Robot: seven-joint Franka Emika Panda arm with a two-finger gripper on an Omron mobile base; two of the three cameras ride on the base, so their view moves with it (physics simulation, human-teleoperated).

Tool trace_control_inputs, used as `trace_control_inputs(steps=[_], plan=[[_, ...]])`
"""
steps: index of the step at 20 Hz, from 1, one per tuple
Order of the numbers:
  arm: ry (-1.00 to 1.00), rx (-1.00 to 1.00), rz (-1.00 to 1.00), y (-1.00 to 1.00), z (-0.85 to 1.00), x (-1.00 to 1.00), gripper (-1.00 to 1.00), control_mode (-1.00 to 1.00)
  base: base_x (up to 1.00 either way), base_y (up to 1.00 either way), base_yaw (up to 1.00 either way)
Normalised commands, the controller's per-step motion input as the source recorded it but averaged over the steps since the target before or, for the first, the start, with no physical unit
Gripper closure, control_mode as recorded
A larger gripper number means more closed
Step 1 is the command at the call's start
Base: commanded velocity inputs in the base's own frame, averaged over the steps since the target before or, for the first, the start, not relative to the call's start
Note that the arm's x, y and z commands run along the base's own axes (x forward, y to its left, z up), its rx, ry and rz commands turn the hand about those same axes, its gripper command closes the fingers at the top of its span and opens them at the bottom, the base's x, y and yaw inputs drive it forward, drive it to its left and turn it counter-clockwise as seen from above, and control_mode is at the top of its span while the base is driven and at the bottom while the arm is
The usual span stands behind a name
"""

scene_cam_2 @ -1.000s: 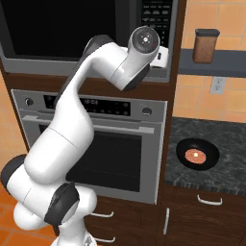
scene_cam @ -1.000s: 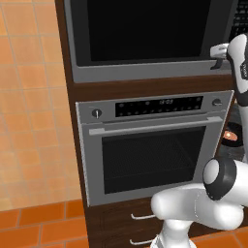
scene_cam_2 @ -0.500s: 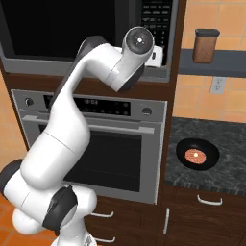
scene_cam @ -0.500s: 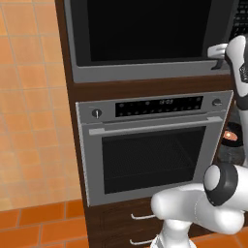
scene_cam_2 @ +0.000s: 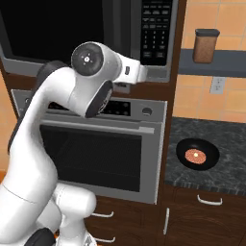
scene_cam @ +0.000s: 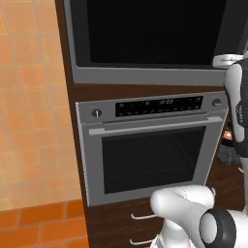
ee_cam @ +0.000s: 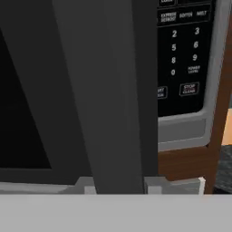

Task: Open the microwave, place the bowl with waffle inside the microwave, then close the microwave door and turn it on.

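Seemingly, the upright handle (ee_cam: 118, 90) of the microwave door (scene_cam: 145, 34) was clasped, running lengthwise straight ahead between the gripper's jaws.

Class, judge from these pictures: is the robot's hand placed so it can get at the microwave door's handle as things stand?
Probably yes. In the hand view the dark vertical handle stands close up straight ahead, with nothing between it and the camera. In the right base view the arm reaches to the lower edge of the microwave, beside the keypad. Whether the fingers already grip cannot be told.
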Motion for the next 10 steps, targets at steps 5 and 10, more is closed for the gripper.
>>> trace_control_inputs(steps=[5,10], plan=[[0.00,-0.08,-0.35,0.32,0.00,-1.00,1.00,-1.00,0.00,0.00,0.00],[-0.14,-0.11,-0.26,0.57,0.00,-1.00,1.00,-1.00,0.00,0.00,0.00]])
